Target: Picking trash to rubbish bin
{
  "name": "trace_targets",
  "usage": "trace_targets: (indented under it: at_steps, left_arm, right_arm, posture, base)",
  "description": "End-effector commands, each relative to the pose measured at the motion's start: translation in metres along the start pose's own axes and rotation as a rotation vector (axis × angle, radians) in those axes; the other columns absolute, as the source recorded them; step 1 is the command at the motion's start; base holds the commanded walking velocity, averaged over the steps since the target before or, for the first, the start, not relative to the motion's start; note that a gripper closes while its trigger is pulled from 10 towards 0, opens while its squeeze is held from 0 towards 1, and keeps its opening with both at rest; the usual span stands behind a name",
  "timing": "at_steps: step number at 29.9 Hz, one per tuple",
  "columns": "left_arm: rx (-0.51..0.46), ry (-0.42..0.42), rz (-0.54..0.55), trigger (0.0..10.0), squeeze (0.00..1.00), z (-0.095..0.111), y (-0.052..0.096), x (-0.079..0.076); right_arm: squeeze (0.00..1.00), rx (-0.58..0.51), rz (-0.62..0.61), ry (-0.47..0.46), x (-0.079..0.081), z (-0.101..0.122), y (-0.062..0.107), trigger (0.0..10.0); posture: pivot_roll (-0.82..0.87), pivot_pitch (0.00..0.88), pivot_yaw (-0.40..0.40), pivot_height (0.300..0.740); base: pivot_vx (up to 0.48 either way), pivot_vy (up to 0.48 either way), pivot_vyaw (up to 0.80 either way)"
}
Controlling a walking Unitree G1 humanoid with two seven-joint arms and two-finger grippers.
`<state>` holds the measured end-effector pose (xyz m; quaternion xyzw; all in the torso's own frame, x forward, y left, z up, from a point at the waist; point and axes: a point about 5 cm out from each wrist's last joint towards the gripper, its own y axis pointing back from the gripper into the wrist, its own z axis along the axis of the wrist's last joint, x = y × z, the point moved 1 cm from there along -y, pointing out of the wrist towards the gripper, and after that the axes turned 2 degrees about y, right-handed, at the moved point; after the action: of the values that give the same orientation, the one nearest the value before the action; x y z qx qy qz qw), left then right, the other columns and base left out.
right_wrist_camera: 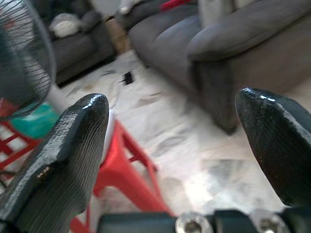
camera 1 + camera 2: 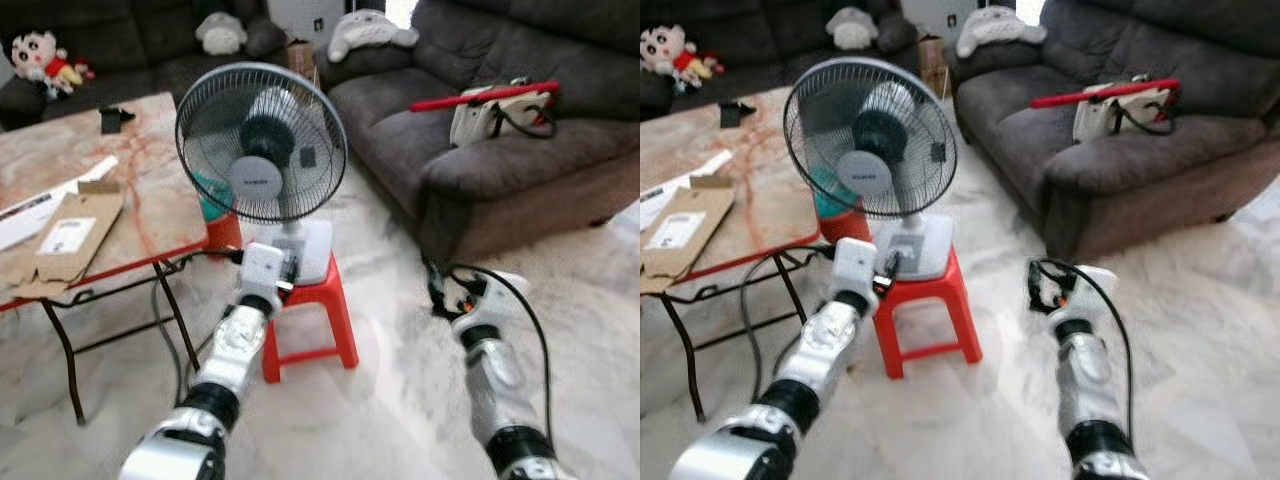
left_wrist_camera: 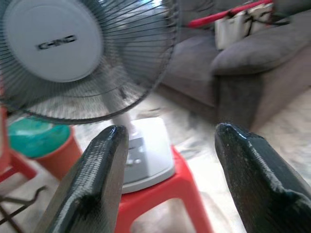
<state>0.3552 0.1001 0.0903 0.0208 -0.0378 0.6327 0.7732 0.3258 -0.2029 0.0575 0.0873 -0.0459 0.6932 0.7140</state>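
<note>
Both grippers, left [image 3: 167,160] & right [image 1: 172,145], wide apart, empty, near fan [image 2: 262,142].

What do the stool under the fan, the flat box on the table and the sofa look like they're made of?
The stool looks like moulded plastic: uniform bright red with a smooth, slightly glossy surface. The flattened box looks like brown corrugated cardboard, matte, with a white label on it. The sofa appears upholstered in dark grey fabric, soft and matte; whether suede-like or woven is unclear.
</note>
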Motion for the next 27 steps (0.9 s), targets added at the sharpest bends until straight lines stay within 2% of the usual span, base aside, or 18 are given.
trace_targets:
  at_steps: [1,7,23,27]
  left_arm:
    - [0.024,-0.003,0.017,10.0,0.0,-0.007,0.004,0.008]
    - [0.038,-0.002,0.014,10.0,0.0,-0.011,0.007,0.007]
    - [0.053,0.022,-0.02,10.0,0.0,-0.011,0.003,-0.009]
    - [0.052,0.033,-0.021,10.0,0.0,-0.01,0.002,-0.012]
  right_arm:
    - [0.0,0.003,-0.008,-0.008,0.001,-0.001,-0.001,10.0]
    - [0.0,0.005,-0.04,0.01,-0.013,0.001,0.003,10.0]
    - [0.0,-0.002,-0.056,0.033,-0.022,0.003,0.007,10.0]
    - [0.0,-0.006,-0.065,0.05,-0.028,0.006,0.007,10.0]
  posture:
    - [-0.19,0.0,0.078,0.74]
    - [-0.2,0.0,0.073,0.74]
    - [-0.25,0.0,0.068,0.74]
    - [-0.27,0.0,0.056,0.74]
  base:
    - [0.0,0.0,-0.79]
    - [0.0,0.0,-0.79]
    - [0.0,0.0,-0.79]
    - [0.0,0.0,0.0]
